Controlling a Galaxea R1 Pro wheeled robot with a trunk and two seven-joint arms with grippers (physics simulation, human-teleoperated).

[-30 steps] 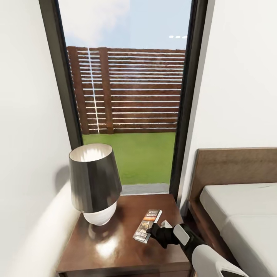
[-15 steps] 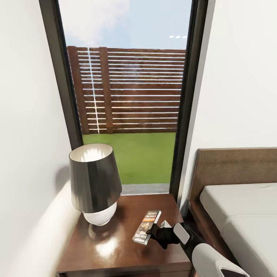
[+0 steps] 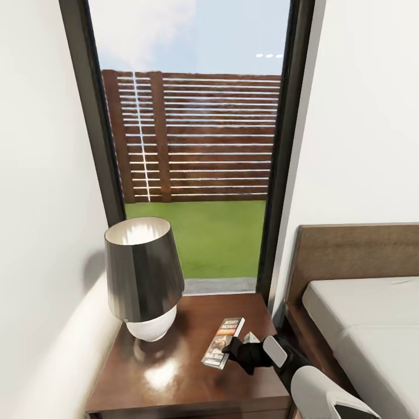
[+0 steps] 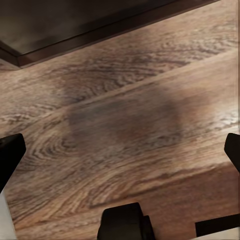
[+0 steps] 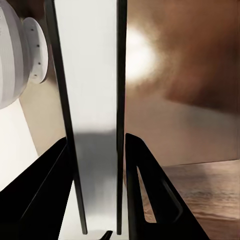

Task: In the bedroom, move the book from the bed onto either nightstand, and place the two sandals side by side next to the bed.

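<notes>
One book [image 3: 224, 343], a thin paperback with an orange band, is clamped at its near-right edge in the right pincer [image 3: 233, 351] just over the nightstand [image 3: 174, 372]. The right wrist view shows the book [image 5: 92, 115] edge-on between the two dark fingers [image 5: 150, 195]. A lamp [image 3: 142, 276] with a dark shade and white base stands at the tabletop's far left. The bed [image 3: 361, 326] lies to the right, a tall window [image 3: 192, 145] beyond. The left pincer's fingertips [image 4: 11, 152] stand wide apart above wood-plank floor [image 4: 130, 115].
</notes>
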